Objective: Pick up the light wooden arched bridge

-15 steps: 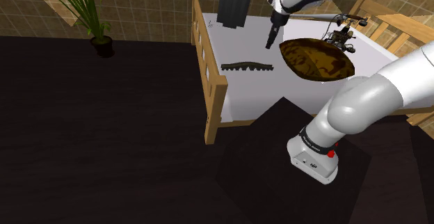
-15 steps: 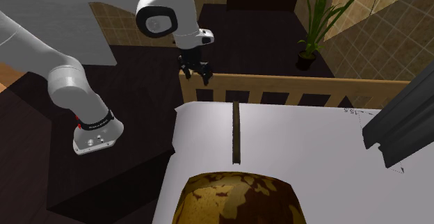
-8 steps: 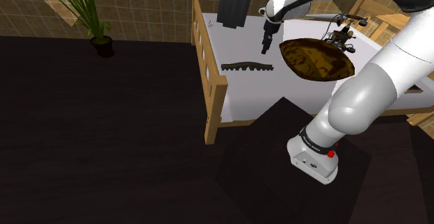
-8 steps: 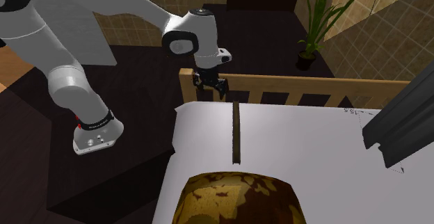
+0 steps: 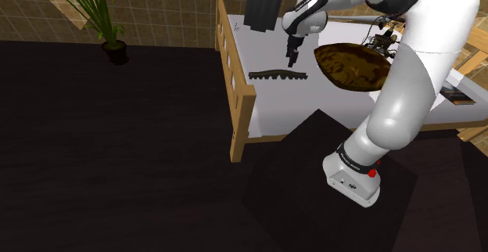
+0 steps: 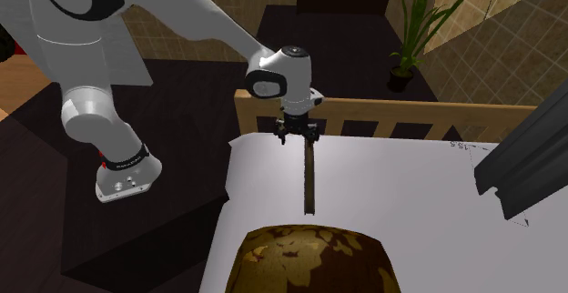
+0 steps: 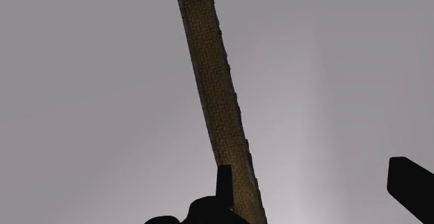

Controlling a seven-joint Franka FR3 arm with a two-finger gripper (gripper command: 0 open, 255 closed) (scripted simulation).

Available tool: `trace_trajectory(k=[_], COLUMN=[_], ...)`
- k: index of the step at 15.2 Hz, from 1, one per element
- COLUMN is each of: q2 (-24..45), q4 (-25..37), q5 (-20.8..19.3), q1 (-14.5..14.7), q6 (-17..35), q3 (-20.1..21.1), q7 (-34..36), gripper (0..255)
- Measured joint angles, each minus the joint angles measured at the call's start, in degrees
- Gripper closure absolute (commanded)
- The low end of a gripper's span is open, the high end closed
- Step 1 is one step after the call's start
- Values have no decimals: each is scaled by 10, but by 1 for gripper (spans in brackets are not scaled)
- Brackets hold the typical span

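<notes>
since the long, thin brown arched bridge (image 5: 278, 73) lies flat on the white flat surface (image 5: 274, 109) inside the light wooden rail (image 5: 235, 78), it offers little height to catch, and the hold has to come across its narrow width rather than along its length. the black two-finger gripper (image 5: 292, 61) hangs over the end of the bridge (image 6: 310, 177) that is nearer the rail (image 6: 410, 114) in the second exterior view, pointing down at it. in the wrist view the fingers (image 7: 224, 181) stand well apart and clasp nothing; the bridge (image 7: 215, 90) runs away from the gripper (image 7: 313, 170) as a slim strip, passing just beside one finger, so it looks off-centre in the gap. judging by its slender build, the piece is probably light and stiff, with a rough, grained face that should not slip much, though the notched edge seen in the shoulder view could let a fingertip seat unevenly. a grip at this end would leave most of the length hanging out to one side, so it may tilt or swing when raised; taking it closer to the middle would balance better. the mottled brown rounded thing (image 5: 356, 66) sits near the far end but apart from it, leaving room for the fingers on both sides of the strip.
</notes>
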State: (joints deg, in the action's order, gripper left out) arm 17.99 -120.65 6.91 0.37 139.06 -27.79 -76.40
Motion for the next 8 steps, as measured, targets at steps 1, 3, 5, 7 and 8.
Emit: trace_trajectory(k=[1,3,5,7,8], q2=[24,75,121,148,156], q4=[17,59,102,124,127], q5=[12,31,44,49,52], q1=[-10,-32,-55,-65,-67], q6=[4,6,4,6,11], q3=[8,25,41,51,54], q7=[-21,-60,-96,-112,-115], gripper=[0,0,0,0,0])
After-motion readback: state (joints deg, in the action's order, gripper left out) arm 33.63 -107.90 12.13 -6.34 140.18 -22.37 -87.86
